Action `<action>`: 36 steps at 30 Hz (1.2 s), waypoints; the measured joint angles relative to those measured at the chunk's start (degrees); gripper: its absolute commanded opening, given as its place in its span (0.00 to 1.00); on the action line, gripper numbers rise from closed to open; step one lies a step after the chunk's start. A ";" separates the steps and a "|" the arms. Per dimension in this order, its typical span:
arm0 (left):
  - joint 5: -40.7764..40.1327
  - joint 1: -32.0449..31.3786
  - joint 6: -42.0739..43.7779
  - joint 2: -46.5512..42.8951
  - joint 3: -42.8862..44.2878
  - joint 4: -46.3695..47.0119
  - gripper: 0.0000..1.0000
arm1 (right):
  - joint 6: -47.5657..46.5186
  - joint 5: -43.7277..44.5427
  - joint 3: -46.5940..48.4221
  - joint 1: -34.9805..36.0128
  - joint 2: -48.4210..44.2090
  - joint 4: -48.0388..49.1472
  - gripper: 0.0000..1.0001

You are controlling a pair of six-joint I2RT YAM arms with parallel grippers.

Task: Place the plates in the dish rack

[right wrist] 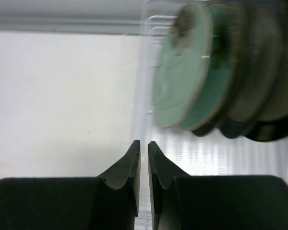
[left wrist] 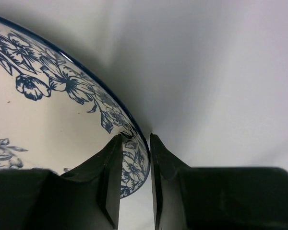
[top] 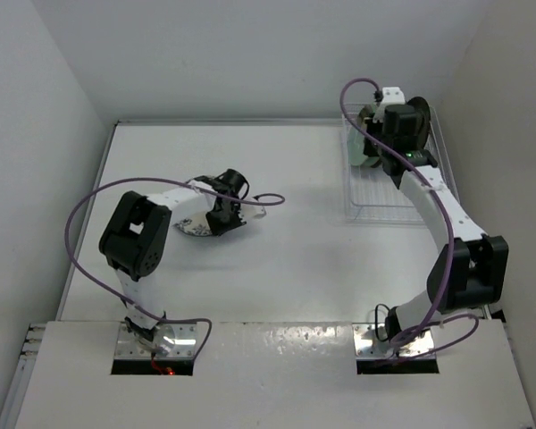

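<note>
Rack point(top: 381, 198) far right, plates point(right wrist: 182, 72) standing upright in it. Floral plate point(left wrist: 48, 120) sits left of centre. Left claw point(left wrist: 135, 139) seems to pinch just its rim, a thin hold that could slip on lifting. Right claw point(right wrist: 144, 143) is nearly pressed together, empty.

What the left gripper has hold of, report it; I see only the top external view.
Observer: The left gripper is closed across the rim of the round white plate with blue flower print, one finger on each side.
Operator: Now report the right gripper.
Observer: Its fingers stand nearly together, nothing between them.
Operator: Describe the white wire dish rack ahead.
Observer: Plates stand on edge in it, a round mint green plate nearest.
</note>
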 measured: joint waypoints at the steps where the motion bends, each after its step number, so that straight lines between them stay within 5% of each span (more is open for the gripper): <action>1: 1.73 -0.83 1.27 -0.33 0.04 -0.70 0.18 | -0.26 -1.11 0.00 0.94 0.35 -0.26 0.12; 2: 3.80 -1.73 2.58 -0.72 0.04 -1.77 0.27 | -0.57 -2.12 0.00 1.88 0.72 -0.55 0.12; 3: 5.31 -2.27 3.48 -0.94 0.07 -2.67 0.47 | -0.81 -2.86 0.00 2.82 1.09 -0.66 0.13; 5: 8.31 -2.91 4.98 -1.16 0.07 -4.42 0.63 | -1.14 -3.96 0.00 3.91 1.53 -0.76 0.14; 6: 9.35 -3.10 5.62 -1.16 0.09 -5.49 0.81 | -1.36 -4.28 0.00 4.13 1.66 -0.79 0.14; 8: 11.32 -3.21 6.36 -1.16 0.55 -8.07 1.00 | -1.60 -4.48 0.00 4.17 1.68 -0.83 0.17; 13: 15.30 -3.21 6.51 0.33 6.73 -15.41 1.00 | -2.40 -4.46 0.00 4.11 1.68 -0.87 0.22; 20: 25.64 0.13 2.75 0.46 27.10 -18.51 1.00 | -2.84 -4.46 0.00 4.17 1.68 -1.11 0.26; 25: 32.33 14.97 -10.23 0.31 29.38 -12.48 0.89 | -2.84 -4.46 0.00 4.31 1.68 -1.64 0.26; 29: 32.92 31.80 -21.57 3.54 27.67 -6.82 0.57 | -2.86 -4.46 -0.07 4.94 1.68 -1.95 0.27; 32: 30.53 40.44 -26.75 4.81 23.67 -5.29 0.57 | -2.89 -4.44 -0.24 5.53 1.66 -1.97 0.27; 36: 28.89 43.41 -30.27 5.33 18.49 -5.03 0.64 | -3.08 -4.39 -0.76 6.58 1.66 -1.99 0.27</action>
